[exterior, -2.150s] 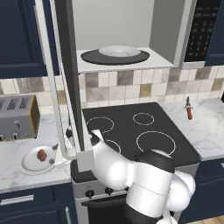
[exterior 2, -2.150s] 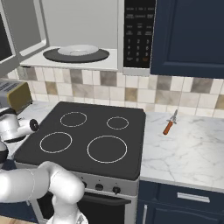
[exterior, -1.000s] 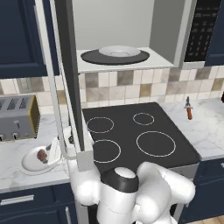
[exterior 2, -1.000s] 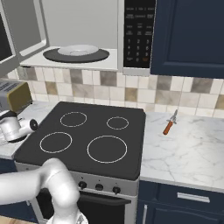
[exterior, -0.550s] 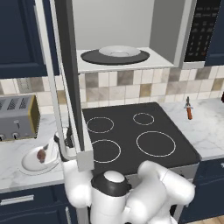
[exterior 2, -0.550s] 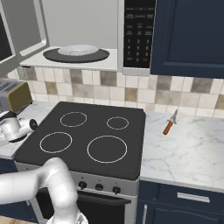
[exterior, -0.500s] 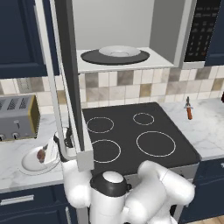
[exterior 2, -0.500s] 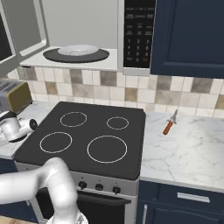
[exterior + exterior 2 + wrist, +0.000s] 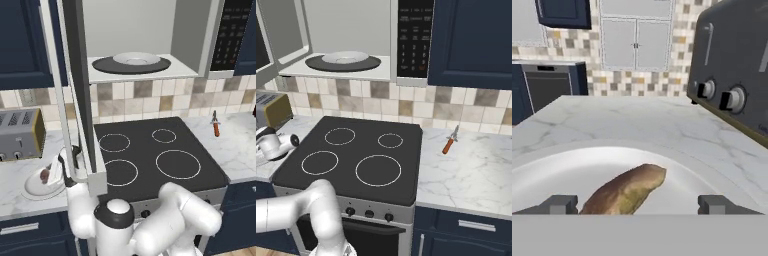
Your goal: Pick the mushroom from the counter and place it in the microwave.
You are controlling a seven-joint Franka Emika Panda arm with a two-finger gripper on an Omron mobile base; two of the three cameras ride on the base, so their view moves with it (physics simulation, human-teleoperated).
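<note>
The mushroom [image 9: 45, 175] is a small reddish-brown lump lying on a white plate [image 9: 35, 189] on the marble counter [image 9: 15, 200], left of the stove. In the hand view the mushroom [image 9: 628, 189] lies close ahead on the plate [image 9: 572, 167], between my two spread fingertips [image 9: 559, 204]. My gripper [image 9: 55, 171] is open and low over the plate's right side, its fingers either side of the mushroom without closing on it. The microwave [image 9: 145, 30] hangs above the stove with its door [image 9: 75, 85] swung open, showing the turntable and a white plate [image 9: 134, 59].
A silver toaster [image 9: 17, 134] stands just behind the plate, and looms at the right of the hand view [image 9: 737, 65]. The black stovetop [image 9: 150, 155] is to the right. A red-handled tool [image 9: 448, 145] lies on the right counter. The open door hangs right above my hand.
The arm has folded down and my gripper has slid left and lower, from the stove's left edge toward the plate. The mushroom has not moved.
</note>
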